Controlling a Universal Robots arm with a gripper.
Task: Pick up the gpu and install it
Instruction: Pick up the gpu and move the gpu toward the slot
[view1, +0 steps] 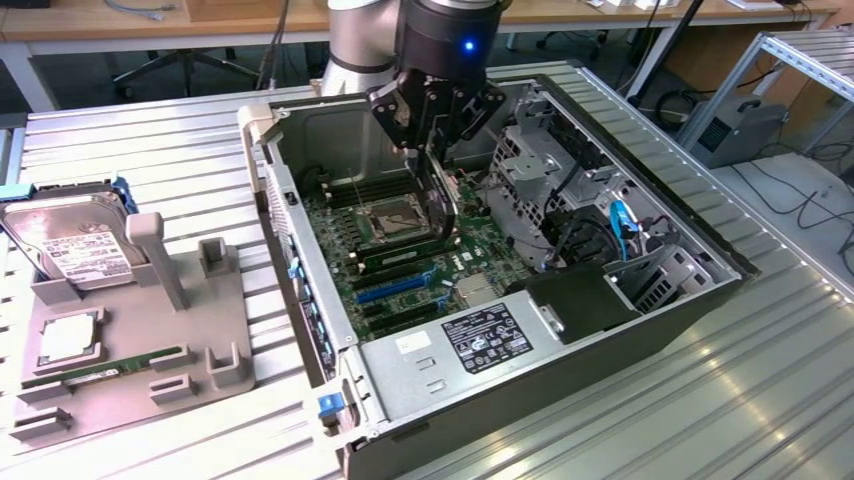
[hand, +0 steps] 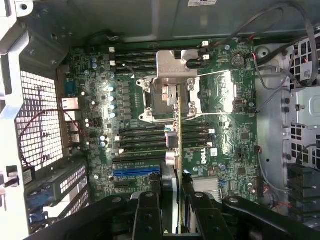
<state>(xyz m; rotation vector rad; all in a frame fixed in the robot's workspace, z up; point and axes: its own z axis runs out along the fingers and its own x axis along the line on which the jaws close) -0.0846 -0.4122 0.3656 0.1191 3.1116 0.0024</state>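
Item, gpu (view1: 442, 205): picked up, clamped on edge in my gripper (view1: 430, 145), hanging over the motherboard (view1: 387, 285) inside the open computer case (view1: 601, 370); seating, I judge, not yet done.

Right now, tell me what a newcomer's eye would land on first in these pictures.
The open computer case in the middle of the exterior view draws the eye first. The gripper hangs over it, closed on the gpu, which is held on edge above the green motherboard. On the exterior view's left, a silver hard drive sits in a grey holder.
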